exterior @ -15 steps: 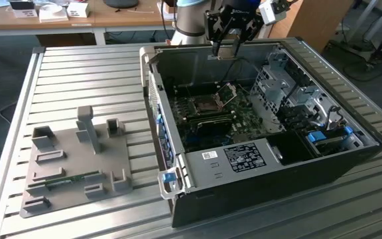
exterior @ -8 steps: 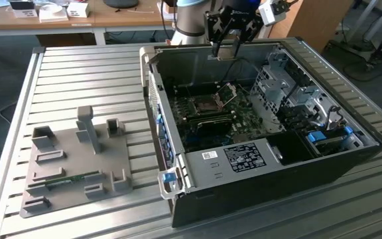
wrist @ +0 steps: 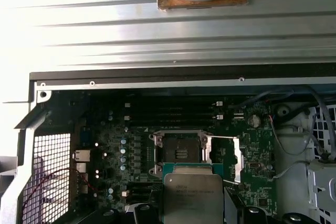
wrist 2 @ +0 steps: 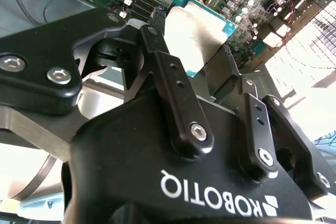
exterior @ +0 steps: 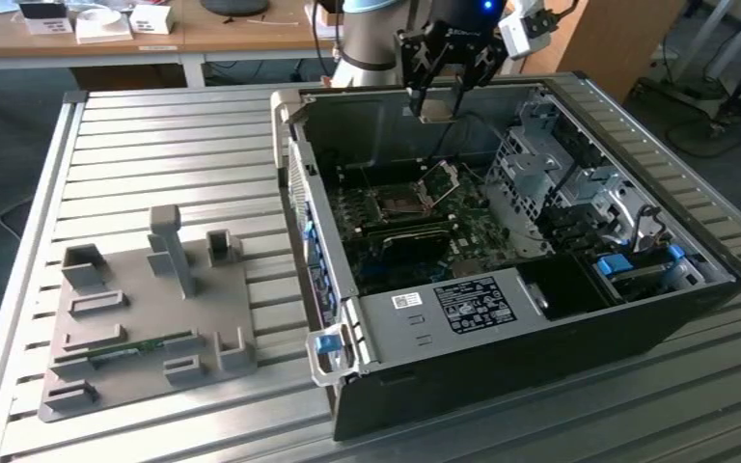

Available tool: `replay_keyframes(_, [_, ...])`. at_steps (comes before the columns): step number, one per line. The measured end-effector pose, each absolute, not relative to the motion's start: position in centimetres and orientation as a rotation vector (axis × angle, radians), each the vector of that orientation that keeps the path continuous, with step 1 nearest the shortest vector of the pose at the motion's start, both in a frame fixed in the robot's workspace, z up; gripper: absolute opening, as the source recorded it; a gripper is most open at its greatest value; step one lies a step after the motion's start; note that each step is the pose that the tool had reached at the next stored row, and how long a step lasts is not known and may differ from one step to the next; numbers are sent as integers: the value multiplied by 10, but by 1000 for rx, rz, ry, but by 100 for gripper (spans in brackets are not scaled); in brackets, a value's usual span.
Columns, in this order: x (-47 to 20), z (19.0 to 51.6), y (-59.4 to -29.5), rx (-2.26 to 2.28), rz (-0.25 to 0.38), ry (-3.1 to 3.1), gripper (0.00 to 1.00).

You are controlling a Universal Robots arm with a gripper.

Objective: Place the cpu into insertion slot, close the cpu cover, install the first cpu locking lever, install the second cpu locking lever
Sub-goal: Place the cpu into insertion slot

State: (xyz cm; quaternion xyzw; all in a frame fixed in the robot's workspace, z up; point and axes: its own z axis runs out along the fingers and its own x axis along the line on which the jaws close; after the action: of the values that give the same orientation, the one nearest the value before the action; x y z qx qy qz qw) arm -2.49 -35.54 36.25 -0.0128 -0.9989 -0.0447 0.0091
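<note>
My gripper (exterior: pixel 446 95) hangs above the motherboard in the open computer case (exterior: pixel 500 338), shut on the cpu (exterior: pixel 435 106). In both wrist views the cpu (wrist 2: pixel 197 32) (wrist: pixel 191 195) is a flat square chip with a silvery top and a green rim, pinched between the black fingers (wrist 2: pixel 173 93). Below it on the green motherboard (wrist: pixel 115 150) lies the insertion slot (wrist: pixel 181 148) (exterior: pixel 403 204), uncovered. The cpu cover (wrist: pixel 235 158) (exterior: pixel 439 178) stands swung up beside the slot. The chip is well above the board and apart from the slot.
The case's metal walls (exterior: pixel 300 174) ring the board, with a drive cage (exterior: pixel 563 174) and cables on the exterior view's right. A grey fixture plate (exterior: pixel 151 309) holding a memory stick (exterior: pixel 126 349) lies on the slatted table (exterior: pixel 151 145) at the exterior view's left.
</note>
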Motion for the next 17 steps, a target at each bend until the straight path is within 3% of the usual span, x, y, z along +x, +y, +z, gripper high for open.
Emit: replay_keyframes(17, [-25, 355, -355, -40, -140, -3120, 54])
